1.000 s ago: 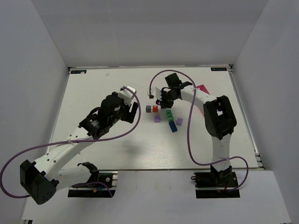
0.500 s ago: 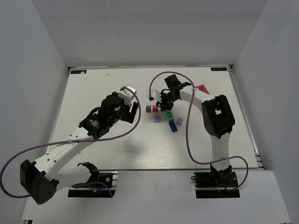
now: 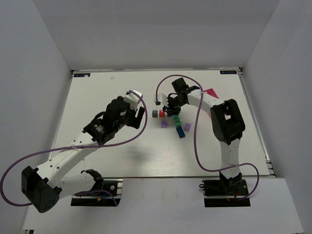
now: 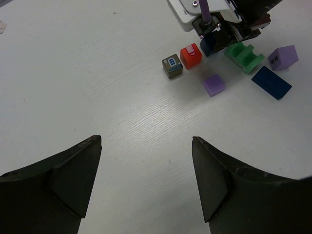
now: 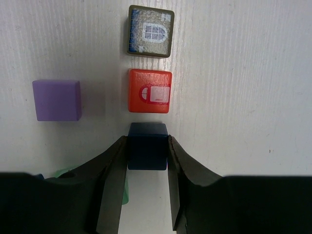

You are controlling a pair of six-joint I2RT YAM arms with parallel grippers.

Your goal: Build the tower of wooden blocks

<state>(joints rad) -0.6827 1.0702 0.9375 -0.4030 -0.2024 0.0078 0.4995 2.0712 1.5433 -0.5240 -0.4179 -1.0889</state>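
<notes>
Two pincers differ: the left gripper hangs spread and empty over the table. Next, the window cube, red cube and dark blue cube line up, red at nine o'clock of blue. Pinching blue, the right gripper should, I judge, lift straight, centre over red and lower squarely. At two o'clock of the blocks, the pink box hides its contents

Light: bright, even, white, from above.
Shadows: soft grey patch on the table near the left arm; thin dark edges beside the red block.
Focus: table grain sharp; fingers of the left gripper dark, slightly soft.
</notes>
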